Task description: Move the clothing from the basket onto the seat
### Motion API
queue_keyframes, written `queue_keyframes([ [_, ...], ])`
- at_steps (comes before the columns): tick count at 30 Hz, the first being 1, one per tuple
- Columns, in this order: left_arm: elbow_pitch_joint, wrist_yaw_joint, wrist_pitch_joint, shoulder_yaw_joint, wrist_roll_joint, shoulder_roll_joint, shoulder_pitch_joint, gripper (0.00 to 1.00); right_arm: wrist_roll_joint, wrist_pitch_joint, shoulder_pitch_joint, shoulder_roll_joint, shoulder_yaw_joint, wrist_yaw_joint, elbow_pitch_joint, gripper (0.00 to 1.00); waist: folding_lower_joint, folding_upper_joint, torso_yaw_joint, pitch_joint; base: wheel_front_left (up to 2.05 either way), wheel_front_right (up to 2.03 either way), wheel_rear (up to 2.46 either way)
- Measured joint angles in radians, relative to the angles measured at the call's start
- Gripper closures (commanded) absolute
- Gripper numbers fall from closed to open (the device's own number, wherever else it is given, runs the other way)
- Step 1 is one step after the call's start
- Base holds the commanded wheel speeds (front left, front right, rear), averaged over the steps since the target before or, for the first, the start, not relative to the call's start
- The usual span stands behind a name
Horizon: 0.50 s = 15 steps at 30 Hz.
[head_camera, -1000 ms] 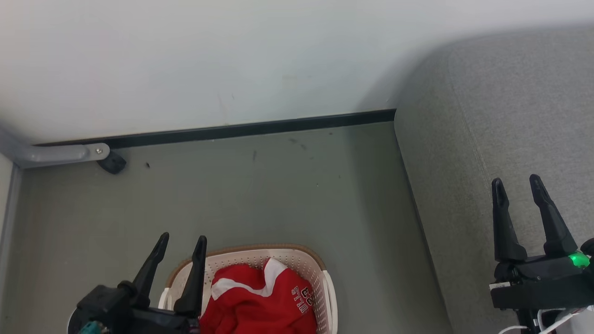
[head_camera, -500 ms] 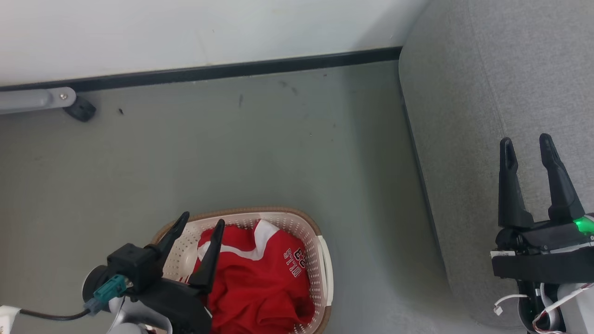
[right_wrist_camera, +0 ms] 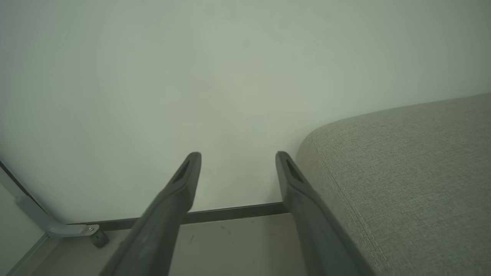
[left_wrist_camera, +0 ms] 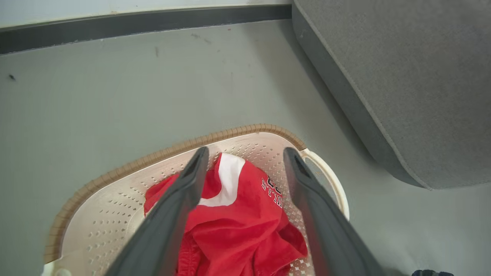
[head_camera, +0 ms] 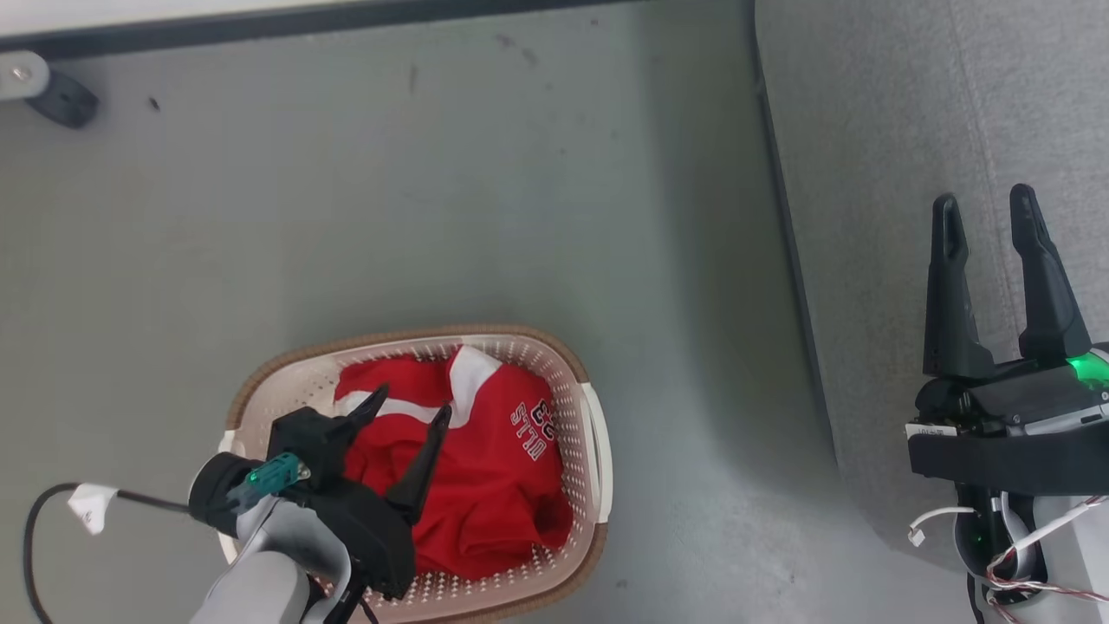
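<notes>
Clothing [head_camera: 494, 494] bunched under our left gripper [head_camera: 412, 403], white stripe [left_wrist_camera: 229, 176] along its spread fingers [left_wrist_camera: 172, 214]; right gripper [head_camera: 984, 199] spread too; left's now lower over the basket [head_camera: 520, 347].

Cream basket [head_camera: 598, 451] with brown rim at lower centre on grey floor [head_camera: 433, 199], red clothing [head_camera: 485, 485] inside, left gripper [head_camera: 409, 411] spread above it, grey seat [head_camera: 866, 173] at right, right gripper [head_camera: 986, 206] spread over it
</notes>
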<state>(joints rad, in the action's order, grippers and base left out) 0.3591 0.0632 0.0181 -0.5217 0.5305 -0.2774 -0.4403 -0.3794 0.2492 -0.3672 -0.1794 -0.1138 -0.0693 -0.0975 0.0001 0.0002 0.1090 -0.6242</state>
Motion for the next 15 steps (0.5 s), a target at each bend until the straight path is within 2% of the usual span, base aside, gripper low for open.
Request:
queue_keyframes([
  [15, 0.205, 0.035, -0.041, -0.054, -0.04, 0.023, -0.119, 0.0, 0.011, 0.0, -0.057, 0.001, -0.019, -0.001, -0.018, 0.0, 0.0, 0.0, 0.026, -0.122, 0.0, 0.0, 0.0],
])
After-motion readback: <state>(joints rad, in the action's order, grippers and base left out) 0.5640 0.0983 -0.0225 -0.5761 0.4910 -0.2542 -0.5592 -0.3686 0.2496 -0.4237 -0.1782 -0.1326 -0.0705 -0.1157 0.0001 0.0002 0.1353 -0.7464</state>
